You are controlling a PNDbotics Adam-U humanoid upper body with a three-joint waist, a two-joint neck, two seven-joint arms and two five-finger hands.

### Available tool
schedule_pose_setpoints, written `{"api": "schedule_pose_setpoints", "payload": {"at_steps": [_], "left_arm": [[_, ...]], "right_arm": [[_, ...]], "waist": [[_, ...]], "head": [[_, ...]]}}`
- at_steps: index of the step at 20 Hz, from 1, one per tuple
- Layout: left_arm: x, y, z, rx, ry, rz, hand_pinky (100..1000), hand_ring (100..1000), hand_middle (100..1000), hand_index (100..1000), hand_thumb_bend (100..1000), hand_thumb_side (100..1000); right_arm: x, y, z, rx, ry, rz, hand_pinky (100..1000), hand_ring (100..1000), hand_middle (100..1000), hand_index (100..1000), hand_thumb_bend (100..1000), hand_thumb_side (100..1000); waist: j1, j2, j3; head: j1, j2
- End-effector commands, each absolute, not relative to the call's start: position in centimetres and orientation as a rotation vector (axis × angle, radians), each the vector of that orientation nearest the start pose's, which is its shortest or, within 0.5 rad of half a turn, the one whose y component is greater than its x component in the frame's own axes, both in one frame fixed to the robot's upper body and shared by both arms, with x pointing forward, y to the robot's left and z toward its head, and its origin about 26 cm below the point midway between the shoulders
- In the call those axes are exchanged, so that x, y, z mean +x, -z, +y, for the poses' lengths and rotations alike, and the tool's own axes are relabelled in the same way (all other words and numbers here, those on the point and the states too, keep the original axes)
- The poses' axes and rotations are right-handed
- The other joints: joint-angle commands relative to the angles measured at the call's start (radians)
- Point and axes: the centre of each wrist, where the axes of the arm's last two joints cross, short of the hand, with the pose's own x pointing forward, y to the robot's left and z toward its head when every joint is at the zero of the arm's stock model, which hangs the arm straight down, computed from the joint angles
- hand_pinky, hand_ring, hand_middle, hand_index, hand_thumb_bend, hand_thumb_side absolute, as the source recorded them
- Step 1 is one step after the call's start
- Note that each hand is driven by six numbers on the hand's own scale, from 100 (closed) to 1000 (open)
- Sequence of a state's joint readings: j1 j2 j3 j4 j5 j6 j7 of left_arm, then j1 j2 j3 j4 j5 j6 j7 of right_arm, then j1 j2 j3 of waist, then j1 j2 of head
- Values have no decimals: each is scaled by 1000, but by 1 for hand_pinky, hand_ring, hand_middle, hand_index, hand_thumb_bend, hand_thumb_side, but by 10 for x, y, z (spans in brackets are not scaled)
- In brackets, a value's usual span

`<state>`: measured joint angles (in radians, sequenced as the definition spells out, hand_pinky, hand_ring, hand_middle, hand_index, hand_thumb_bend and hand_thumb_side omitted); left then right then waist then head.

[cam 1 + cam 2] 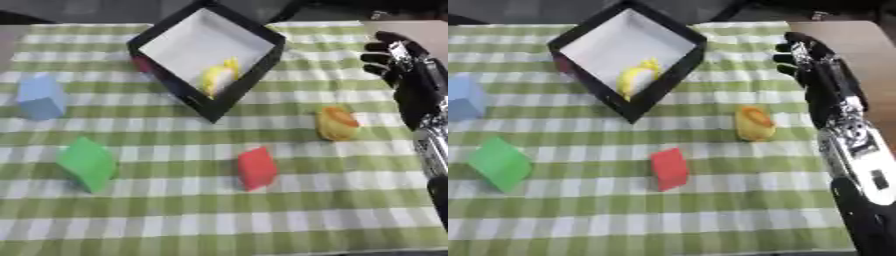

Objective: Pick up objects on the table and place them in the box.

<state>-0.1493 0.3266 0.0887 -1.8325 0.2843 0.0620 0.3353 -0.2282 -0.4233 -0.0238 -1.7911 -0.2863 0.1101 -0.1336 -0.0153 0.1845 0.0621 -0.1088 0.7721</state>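
We note a green-and-white checked cloth (219, 220) covering the table. At the far centre stands a black box (249, 82) with a white inside, set cornerwise to us, and a yellow object (219, 75) lies in it near the box's near corner. A small red thing (142, 63) shows just outside the box's left wall, mostly hidden. On the cloth we count four loose pieces: a light blue block (39, 97) far left, a green block (87, 162) nearer on the left, a red block (257, 167) near the middle, and an orange-yellow object (336, 122) right of centre, all well apart from one another. The right hand (811, 57) hangs over the cloth's far right edge, fingers relaxed and holding nothing, apart from the box and above the orange-yellow object. We see no left hand.
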Motion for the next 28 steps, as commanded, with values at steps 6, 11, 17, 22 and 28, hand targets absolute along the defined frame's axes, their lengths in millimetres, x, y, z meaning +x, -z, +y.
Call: {"api": "schedule_pose_setpoints", "payload": {"at_steps": [6, 11, 17, 22, 28], "left_arm": [[308, -178, 344, 429, 25, -2002, 849, 810, 828, 780, 161, 715], [321, -215, 380, 616, 357, -1857, 841, 814, 827, 797, 165, 699], [329, -251, 409, 761, 800, -1567, 825, 811, 819, 835, 251, 639], [336, -276, 411, 850, 1169, -1363, 820, 803, 801, 858, 321, 642], [345, -287, 404, 837, 1446, -1155, 815, 800, 794, 864, 389, 665]], "right_arm": [[315, -156, -312, -140, -120, -1928, 829, 772, 704, 819, 100, 642], [315, -155, -313, -145, -132, -1920, 829, 773, 705, 820, 100, 645], [315, -155, -314, -150, -146, -1915, 829, 773, 706, 820, 100, 646], [314, -155, -314, -152, -155, -1910, 829, 773, 706, 820, 100, 647], [314, -154, -315, -155, -163, -1907, 829, 773, 707, 819, 100, 648]], "waist": [[10, -37, -1], [20, -37, 1], [30, -39, 1], [33, -42, -1], [37, -43, -1]], "head": [[-1, -2], [-1, -2], [1, -2], [5, -2], [7, -2]]}}
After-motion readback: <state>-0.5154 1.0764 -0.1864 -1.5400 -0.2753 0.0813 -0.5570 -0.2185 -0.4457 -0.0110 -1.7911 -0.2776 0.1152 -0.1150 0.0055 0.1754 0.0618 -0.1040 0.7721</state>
